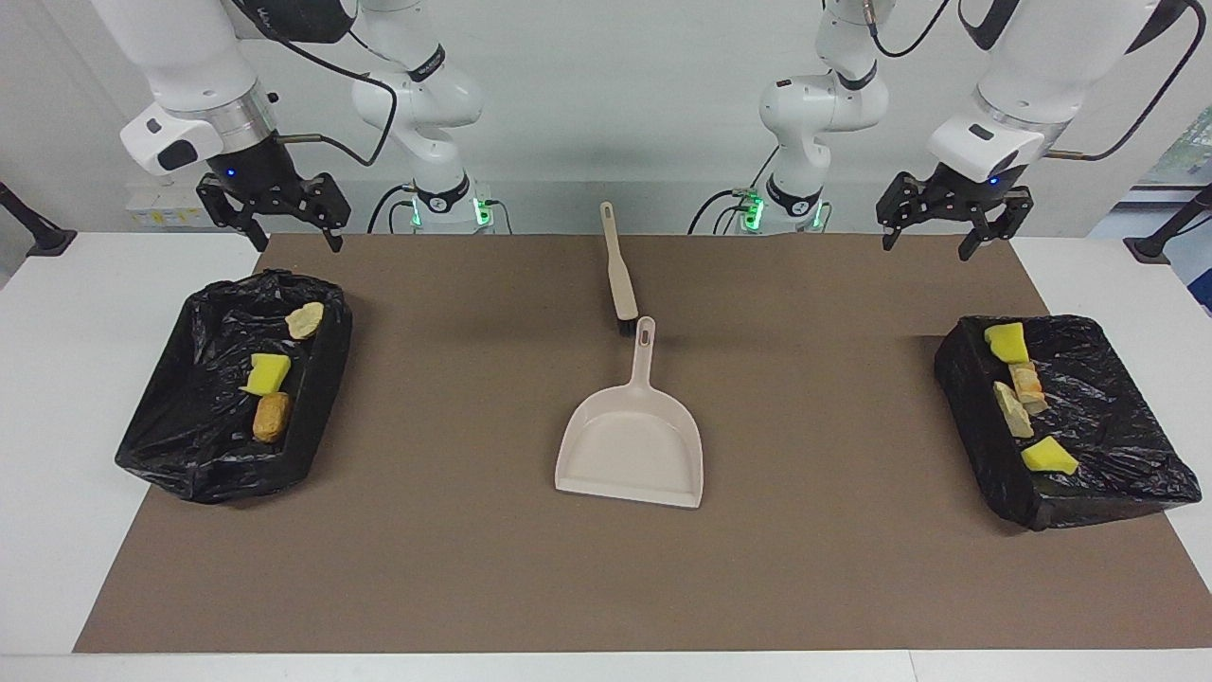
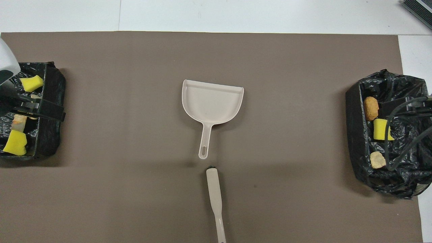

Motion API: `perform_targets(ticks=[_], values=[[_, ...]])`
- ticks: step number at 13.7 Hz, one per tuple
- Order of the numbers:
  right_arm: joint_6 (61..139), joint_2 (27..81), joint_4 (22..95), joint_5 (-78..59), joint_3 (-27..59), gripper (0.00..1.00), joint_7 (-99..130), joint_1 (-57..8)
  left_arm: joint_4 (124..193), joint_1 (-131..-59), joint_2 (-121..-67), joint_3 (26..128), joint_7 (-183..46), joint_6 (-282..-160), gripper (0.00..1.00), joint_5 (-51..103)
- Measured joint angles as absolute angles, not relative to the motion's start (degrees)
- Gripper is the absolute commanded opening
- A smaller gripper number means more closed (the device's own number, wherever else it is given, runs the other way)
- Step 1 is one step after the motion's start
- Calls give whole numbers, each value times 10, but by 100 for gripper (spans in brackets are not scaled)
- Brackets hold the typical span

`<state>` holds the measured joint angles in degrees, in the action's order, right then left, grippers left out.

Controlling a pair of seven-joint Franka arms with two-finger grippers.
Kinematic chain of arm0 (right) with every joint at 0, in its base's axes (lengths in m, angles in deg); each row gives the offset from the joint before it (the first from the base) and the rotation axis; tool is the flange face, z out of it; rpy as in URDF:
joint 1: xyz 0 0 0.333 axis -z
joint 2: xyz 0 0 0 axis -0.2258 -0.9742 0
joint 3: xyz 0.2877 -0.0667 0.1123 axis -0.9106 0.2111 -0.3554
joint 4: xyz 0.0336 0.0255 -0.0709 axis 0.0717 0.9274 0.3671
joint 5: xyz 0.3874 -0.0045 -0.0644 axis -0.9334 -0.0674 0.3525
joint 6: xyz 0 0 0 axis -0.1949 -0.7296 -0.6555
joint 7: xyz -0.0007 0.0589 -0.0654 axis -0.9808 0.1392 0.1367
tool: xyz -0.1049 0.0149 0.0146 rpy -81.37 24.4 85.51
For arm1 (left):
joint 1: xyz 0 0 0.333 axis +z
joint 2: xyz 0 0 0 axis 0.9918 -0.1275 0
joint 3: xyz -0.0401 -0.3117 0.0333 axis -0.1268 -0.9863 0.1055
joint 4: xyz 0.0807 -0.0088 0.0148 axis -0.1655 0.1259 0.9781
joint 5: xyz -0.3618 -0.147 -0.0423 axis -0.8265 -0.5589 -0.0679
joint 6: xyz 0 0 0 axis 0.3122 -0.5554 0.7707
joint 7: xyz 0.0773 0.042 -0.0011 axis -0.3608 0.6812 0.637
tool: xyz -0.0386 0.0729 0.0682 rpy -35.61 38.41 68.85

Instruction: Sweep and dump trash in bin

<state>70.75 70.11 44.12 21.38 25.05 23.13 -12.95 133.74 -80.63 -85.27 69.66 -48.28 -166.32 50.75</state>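
The trash lies in two black-bag-lined bins. The bin at the right arm's end point(image 1: 320, 403) holds a tan chunk point(image 1: 305, 320), a yellow sponge piece point(image 1: 266, 373) and an orange-brown chunk point(image 1: 272, 417). The bin at the left arm's end point(image 1: 975, 426) holds two yellow sponge pieces point(image 1: 1007, 342) and two tan chunks point(image 1: 1027, 384). My right gripper point(image 1: 295, 237) hangs open and empty high up by its bin. My left gripper point(image 1: 926, 242) hangs open and empty above the mat near its bin.
A beige dustpan point(image 1: 632, 445) lies flat in the middle of the brown mat point(image 1: 454, 568), handle toward the robots. A beige brush point(image 1: 619, 275) lies just nearer to the robots, its bristle end almost at the dustpan's handle.
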Motion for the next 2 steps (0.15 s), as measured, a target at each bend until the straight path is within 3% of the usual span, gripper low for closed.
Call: perform_targets(ticks=[2], values=[[708,701,441,214,251,100,231,-129,1339,-807,-852,695,-483,-1665,100,507]])
